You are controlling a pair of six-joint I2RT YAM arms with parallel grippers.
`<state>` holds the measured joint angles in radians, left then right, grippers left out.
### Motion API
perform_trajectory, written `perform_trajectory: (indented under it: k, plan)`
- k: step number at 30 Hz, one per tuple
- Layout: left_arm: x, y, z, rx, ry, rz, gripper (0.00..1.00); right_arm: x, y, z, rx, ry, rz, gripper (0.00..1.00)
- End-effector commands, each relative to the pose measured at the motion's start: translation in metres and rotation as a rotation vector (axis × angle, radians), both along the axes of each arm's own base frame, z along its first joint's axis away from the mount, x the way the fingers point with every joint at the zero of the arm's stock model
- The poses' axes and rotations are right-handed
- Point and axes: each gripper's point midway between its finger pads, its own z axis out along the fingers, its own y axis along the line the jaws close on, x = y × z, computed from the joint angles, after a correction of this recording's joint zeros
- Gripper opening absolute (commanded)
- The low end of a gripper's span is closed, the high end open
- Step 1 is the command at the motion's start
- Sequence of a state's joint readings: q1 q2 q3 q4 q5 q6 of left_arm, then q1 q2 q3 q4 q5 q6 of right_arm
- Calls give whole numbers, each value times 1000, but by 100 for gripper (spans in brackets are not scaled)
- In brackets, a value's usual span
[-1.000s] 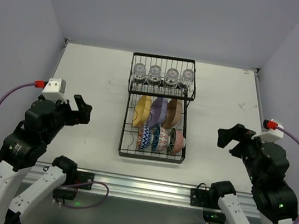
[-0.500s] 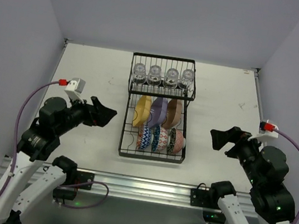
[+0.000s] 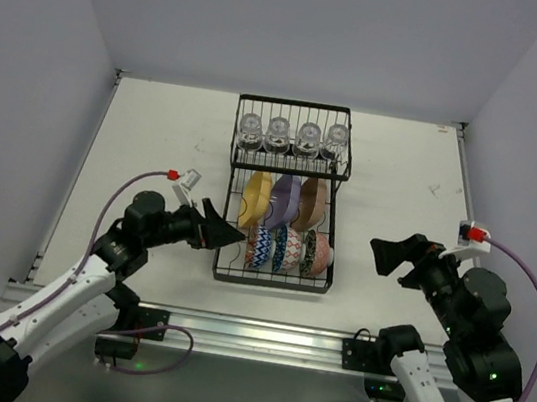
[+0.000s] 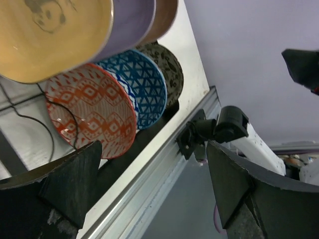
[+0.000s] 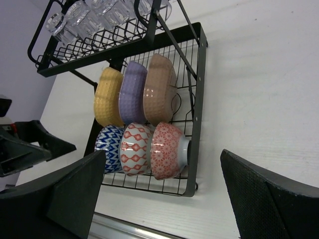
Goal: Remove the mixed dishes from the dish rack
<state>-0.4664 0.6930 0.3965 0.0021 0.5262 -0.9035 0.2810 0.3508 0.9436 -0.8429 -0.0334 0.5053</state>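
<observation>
Left hand (image 3: 229, 236) spread wide, seemingly at the dish rack (image 3: 299, 104) edge; right hand (image 3: 389, 256) likewise spread, apart.

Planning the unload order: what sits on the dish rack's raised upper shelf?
Four clear glass cups in a row. Rack wires cover their lower parts, so upright or inverted cannot be told.

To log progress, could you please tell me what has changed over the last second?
The left tool swung rightward to the rack's left edge, beside the bowls, and is open. The right tool eased slightly leftward, also open. Nothing was gripped or released. The rack and dishes stayed put.
</observation>
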Motion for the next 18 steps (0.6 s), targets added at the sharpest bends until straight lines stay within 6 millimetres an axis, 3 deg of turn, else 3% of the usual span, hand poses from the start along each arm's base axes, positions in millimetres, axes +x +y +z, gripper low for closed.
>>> perform_trajectory:
  k: [1, 7, 11, 18]
  plan:
    - [-5, -24, 11, -96, -42, -55, 89, 2, 8, 6, 39, -24, 32, 99]
    - [-12, -43, -21, -54, 17, -83, 77, 1, 12, 0, 43, -5, 53, 99]
    - [-2, -45, -31, -28, 18, -51, 76, -1, 14, -2, 45, -8, 65, 99]
    - [12, -52, -43, 8, 1, -44, 62, -2, 18, -6, 47, -7, 92, 99]
